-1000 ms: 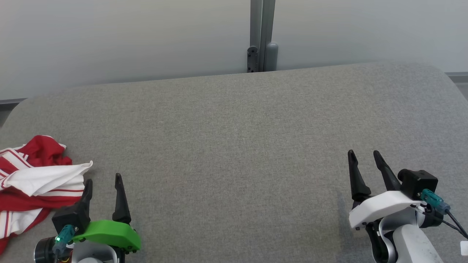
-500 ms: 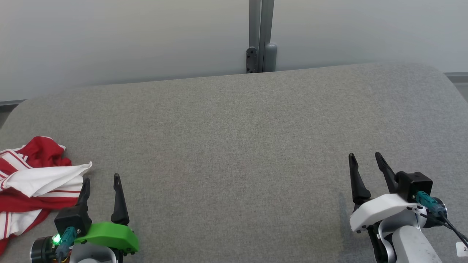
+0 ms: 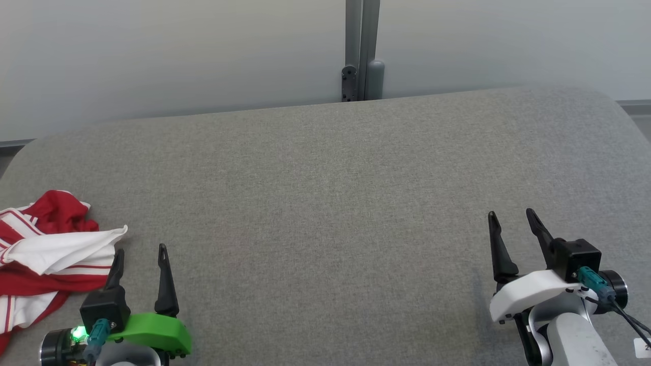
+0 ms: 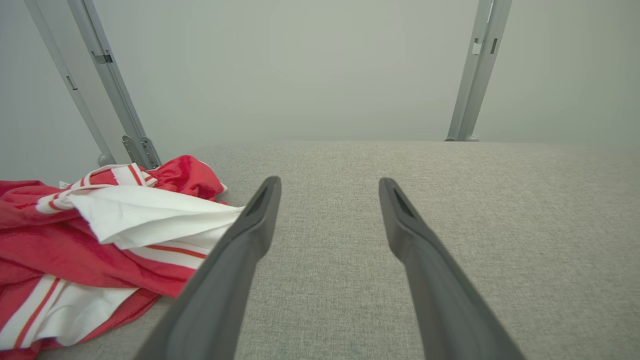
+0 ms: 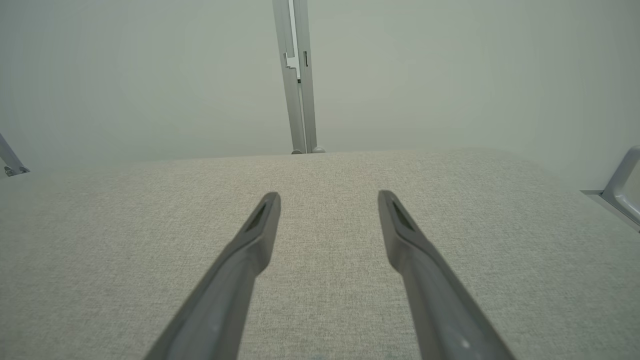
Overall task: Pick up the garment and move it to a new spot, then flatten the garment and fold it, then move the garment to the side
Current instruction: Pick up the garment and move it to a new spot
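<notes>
The garment [image 3: 43, 259], red with white panels and thin stripes, lies crumpled at the left edge of the grey fabric table [image 3: 325, 193]. My left gripper [image 3: 141, 249] stands open just right of it, its left finger beside the white flap, nothing between the fingers. In the left wrist view the garment [image 4: 100, 240] lies left of the open left gripper [image 4: 329, 184], with the white flap reaching behind the left finger. My right gripper [image 3: 510, 214] is open over bare table at the lower right. The right wrist view has the open right gripper [image 5: 329, 198] above bare fabric.
A pale wall runs behind the table with a grey metal post [image 3: 362, 51] at its middle. The table's far corners are rounded. Another grey post [image 4: 107, 85] rises behind the garment in the left wrist view, and a metal bracket [image 5: 620, 187] sits at the right of the right wrist view.
Only the right gripper has shifted slightly: the left one has stayed still, the right one has edged to the right. The garment has not moved.
</notes>
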### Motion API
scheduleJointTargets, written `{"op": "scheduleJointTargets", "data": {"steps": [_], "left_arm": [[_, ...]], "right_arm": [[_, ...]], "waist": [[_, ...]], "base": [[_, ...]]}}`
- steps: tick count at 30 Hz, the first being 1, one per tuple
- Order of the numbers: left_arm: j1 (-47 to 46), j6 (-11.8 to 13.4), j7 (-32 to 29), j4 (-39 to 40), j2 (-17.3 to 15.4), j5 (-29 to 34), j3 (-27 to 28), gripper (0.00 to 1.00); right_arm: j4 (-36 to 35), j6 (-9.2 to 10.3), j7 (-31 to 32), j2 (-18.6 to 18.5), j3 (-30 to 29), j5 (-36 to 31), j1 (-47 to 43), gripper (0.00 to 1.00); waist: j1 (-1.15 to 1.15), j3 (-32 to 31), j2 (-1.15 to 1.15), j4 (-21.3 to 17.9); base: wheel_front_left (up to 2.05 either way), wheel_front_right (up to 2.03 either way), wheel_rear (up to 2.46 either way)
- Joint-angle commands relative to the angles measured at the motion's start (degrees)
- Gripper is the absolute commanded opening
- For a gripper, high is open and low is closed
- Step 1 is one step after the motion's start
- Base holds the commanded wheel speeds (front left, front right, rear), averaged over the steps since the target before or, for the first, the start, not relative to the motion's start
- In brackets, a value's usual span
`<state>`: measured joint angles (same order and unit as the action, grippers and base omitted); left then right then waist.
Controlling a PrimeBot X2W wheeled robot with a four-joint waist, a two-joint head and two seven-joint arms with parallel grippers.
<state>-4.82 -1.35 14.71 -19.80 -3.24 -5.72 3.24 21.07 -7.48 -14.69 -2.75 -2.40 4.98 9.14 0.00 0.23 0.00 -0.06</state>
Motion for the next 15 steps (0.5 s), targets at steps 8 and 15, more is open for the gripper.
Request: {"op": "scheduleJointTargets", "data": {"steps": [8, 15], "left_arm": [[-1.01, -0.57, 0.54, -0.98, 0.16, 1.93, 0.38, 1.00], [0.38, -0.57, 0.55, -1.58, 0.22, 2.08, 1.73, 1.00]], "right_arm": [[-0.38, -0.02, -0.55, -0.24, 1.84, -1.48, -0.06, 1.00], [-0.06, -0.01, -0.54, -0.24, 4.50, 0.12, -0.88, 1.00]], "waist": [[0.00, -0.03, 0.00, 4.70], [0.00, -0.61, 0.00, 12.81]], "base": [[0.00, 0.00, 0.00], [0.00, 0.00, 0.00]]}}
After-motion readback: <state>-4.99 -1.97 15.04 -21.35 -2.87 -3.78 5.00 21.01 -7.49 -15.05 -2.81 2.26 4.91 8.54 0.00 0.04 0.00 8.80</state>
